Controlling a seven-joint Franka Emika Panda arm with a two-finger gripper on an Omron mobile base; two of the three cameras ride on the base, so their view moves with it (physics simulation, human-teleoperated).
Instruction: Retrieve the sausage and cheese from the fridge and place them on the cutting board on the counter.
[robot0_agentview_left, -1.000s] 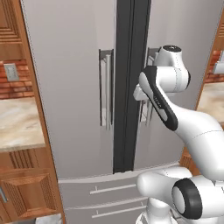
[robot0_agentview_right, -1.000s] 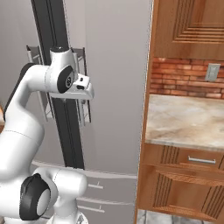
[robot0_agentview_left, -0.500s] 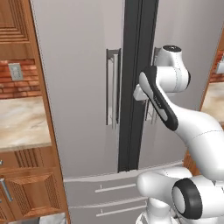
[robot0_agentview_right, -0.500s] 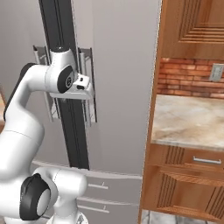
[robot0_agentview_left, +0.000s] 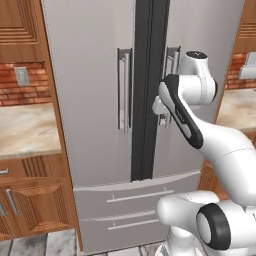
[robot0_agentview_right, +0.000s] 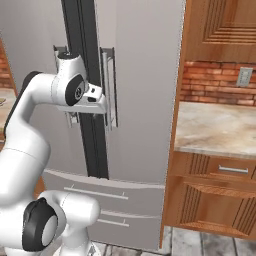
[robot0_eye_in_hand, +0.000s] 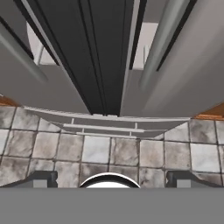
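So your gripper (robot0_eye_in_hand: 108, 178) was wide open and held nothing. Its two dark tips sat far apart at the bottom of the hand view. You had the hand up close to the fridge (robot0_agentview_left: 90, 75), near the black middle strip (robot0_agentview_left: 147, 90). Both doors were shut. The right door handle (robot0_agentview_right: 108, 87) stood just beside your hand, and the left door handle (robot0_agentview_left: 123, 89) was on the other side of the strip. That bar looked stiff, smooth and maybe slippery, so I think you should have grabbed it around its middle. The door would likely feel heavy. The counter (robot0_agentview_right: 220, 125) sat further off to the right.
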